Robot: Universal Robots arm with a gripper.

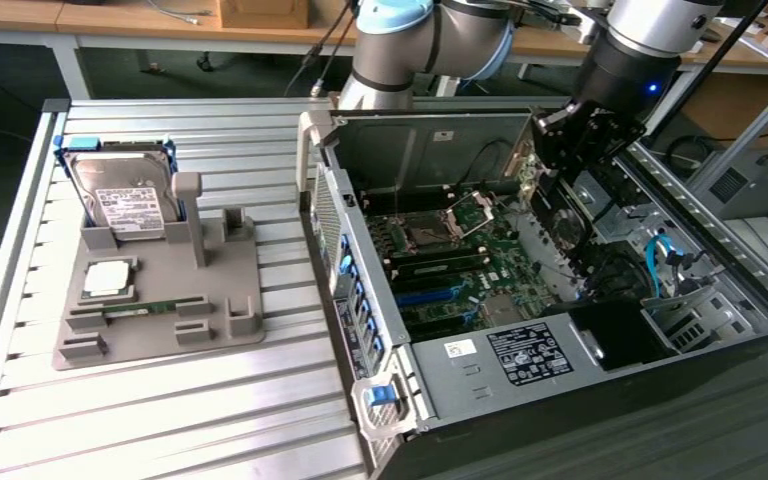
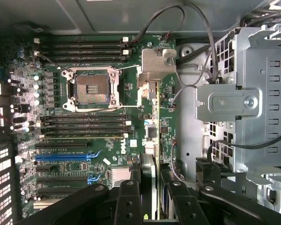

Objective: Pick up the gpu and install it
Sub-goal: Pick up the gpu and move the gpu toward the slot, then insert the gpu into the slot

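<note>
Hand: the black two-fingered hand (image 1: pixel 560 150) (image 2: pixel 153 177) is clamped on the gpu, one finger (image 2: pixel 131 197) on each flat face of the card.
Gpu: the thin green circuit-board card with a silver metal bracket (image 1: pixel 530 180) (image 2: pixel 154 117) is seen edge-on in the wrist view. It runs straight out from between the fingers, with the bracket at the end furthest from the hand.
Gpu position: held upright inside the open case, above the green board and clear of the grey holder on the tabletop. Whether its lower edge touches the board I cannot tell.
Motherboard: the green board (image 1: pixel 451 265) (image 2: pixel 84 136) lies flat in the case. Its square silver-framed processor socket (image 1: pixel 427 235) (image 2: pixel 91 89) and long dark slots are beside the card.
Drive cage: a perforated silver metal cage (image 2: pixel 234 101) stands on the card's other side.
Case: the dark open computer tower (image 1: pixel 424 150) lies on its side at the exterior view's right.
Holder: a grey moulded tray (image 1: pixel 157 335) sits well apart at the exterior view's left. It carries an upright silver hard drive with a white label (image 1: pixel 124 205) and a narrow green memory stick (image 1: pixel 144 308).
Tabletop: ribbed aluminium (image 1: pixel 157 420) lies under both.
</note>
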